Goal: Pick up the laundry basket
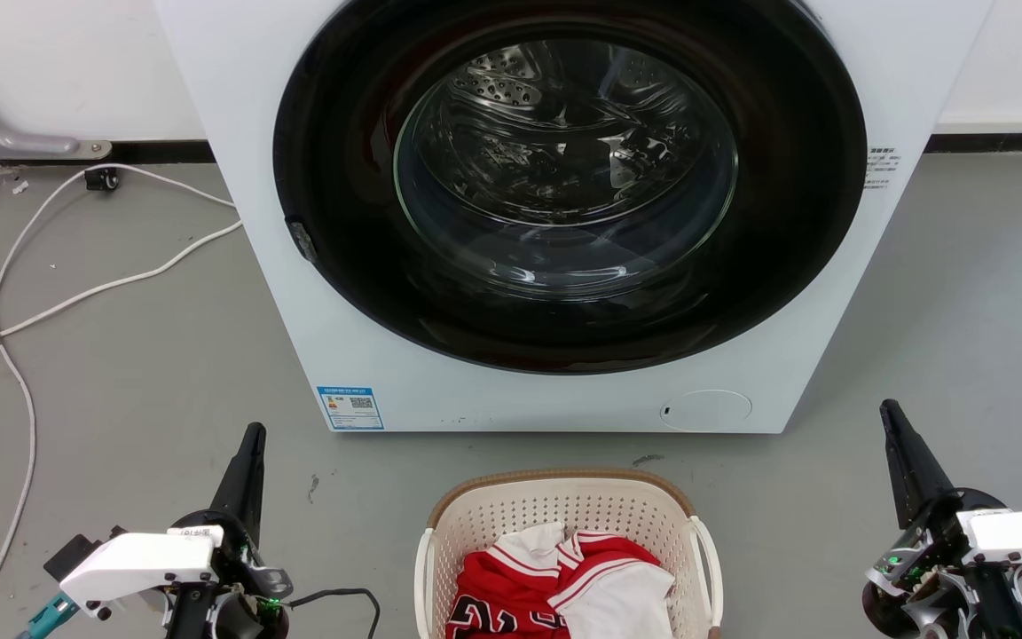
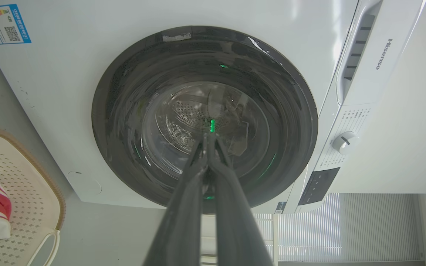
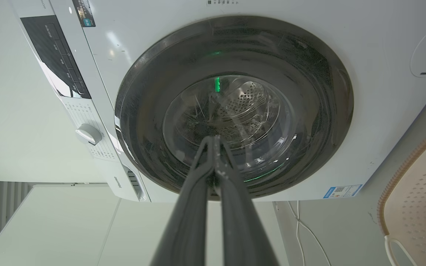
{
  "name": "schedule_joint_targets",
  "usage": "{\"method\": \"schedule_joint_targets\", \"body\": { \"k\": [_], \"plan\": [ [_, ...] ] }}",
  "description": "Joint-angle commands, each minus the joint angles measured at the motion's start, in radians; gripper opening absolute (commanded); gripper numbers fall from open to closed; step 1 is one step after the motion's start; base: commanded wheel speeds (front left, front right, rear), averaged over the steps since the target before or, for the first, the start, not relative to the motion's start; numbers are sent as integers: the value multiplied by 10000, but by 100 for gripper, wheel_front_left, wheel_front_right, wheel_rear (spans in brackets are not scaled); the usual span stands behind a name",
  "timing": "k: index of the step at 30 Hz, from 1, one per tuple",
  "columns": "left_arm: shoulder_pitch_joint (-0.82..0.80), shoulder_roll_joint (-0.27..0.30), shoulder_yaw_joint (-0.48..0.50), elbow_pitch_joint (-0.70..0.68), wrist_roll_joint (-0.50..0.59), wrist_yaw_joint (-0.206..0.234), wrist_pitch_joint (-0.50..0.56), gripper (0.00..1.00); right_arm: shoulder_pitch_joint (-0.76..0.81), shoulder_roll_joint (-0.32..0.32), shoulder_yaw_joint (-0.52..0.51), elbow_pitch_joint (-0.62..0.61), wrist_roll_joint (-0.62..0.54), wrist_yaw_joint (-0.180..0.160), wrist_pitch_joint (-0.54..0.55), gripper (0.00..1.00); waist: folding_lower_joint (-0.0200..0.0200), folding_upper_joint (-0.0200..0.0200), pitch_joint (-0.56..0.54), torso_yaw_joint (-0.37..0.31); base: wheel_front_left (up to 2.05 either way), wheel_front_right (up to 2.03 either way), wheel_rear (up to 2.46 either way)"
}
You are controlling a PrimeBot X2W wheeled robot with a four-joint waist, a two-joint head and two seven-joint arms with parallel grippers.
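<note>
left gripper (image 1: 253,437): nearest to you, at the lower left above the floor, its two fingers pressed together with nothing between them.
right gripper (image 1: 890,413): the same at the lower right, jaws closed on nothing; both grippers are well apart from the basket.
washer (image 1: 298,266): the biggest thing here, white, round dark door shut, standing just behind the basket.
laundry basket (image 1: 564,515): upright on the floor, between your two grippers and near the washer front.
clothes: a red jersey (image 1: 511,586) and a white cloth (image 1: 622,603) lie inside; they are soft and, i think, add little weight.
handling: thin perforated plastic, so probably light and a little flexible; the wall may bend if you squeeze it, and the load can slide if you tilt.
handles: left handle (image 1: 423,568) and right handle (image 1: 713,559) are white loops on the two sides; you should spread the jaws first, take one loop with each gripper, and lift evenly.
</note>
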Motion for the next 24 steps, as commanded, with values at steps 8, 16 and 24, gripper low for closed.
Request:
{"method": "schedule_joint_targets", "body": {
  "k": [8,16,24],
  "plan": [
    [-104,-12,38,12,33,-28,65,0,-110,36,-16,9,-61,-3,10,0,0,0,0,0,0,0,0],
    [-106,-22,51,13,49,-28,60,0,-110,37,-19,10,-63,-3,15,0,0,0,0,0,0,0,0],
    [60,-36,17,102,4,2,23,100,68,15,-2,96,-29,0,-6,100,0,0,0,0,0,0,0]
  ]
}}
